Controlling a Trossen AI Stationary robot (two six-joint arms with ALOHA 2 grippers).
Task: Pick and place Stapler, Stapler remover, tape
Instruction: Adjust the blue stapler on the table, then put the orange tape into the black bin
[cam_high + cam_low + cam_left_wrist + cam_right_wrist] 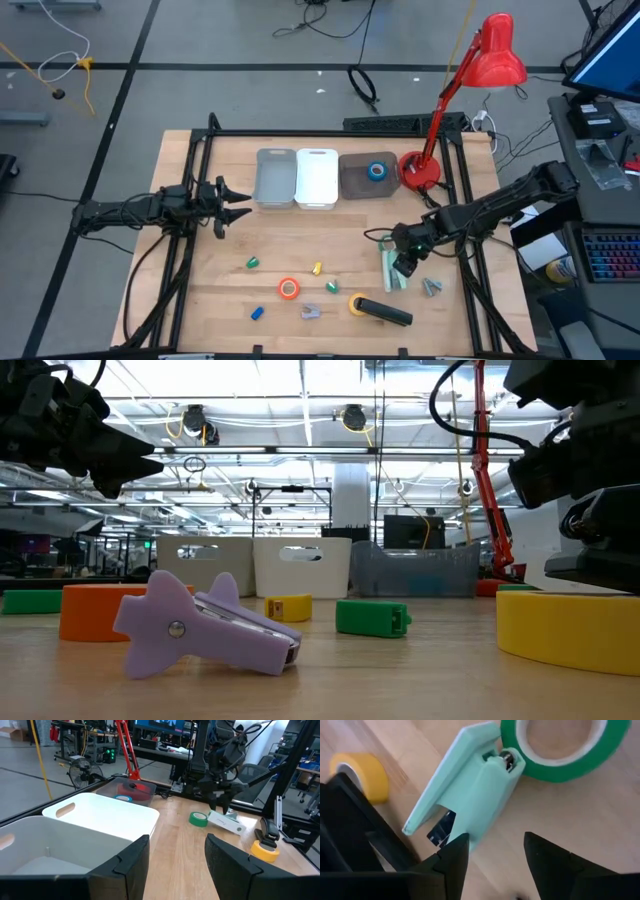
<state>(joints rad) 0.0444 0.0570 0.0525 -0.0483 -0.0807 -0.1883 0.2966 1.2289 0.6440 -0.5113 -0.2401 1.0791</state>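
Observation:
A mint-green stapler (pixel 475 790) lies flat on the table at the right (pixel 391 272), with the green tape roll (pixel 555 750) touching its hinge end. My right gripper (pixel 492 855) is open and hovers just above the stapler (pixel 405 262). The yellow tape (pixel 357 304) lies against a black stapler (pixel 387 313) near the front edge. The orange tape (pixel 289 289), a purple staple remover (pixel 205 630) and a grey staple remover (pixel 431 287) lie on the table. The blue tape (pixel 377 171) lies in the brown bin. My left gripper (pixel 224 206) is open and empty at the left.
A grey bin (pixel 275 178), a white bin (pixel 317 177) and a brown bin (pixel 360 185) stand in a row at the back. A red desk lamp (pixel 420 172) stands at the back right. Small green (pixel 253 263), yellow (pixel 317 268) and blue (pixel 257 312) blocks lie mid-table.

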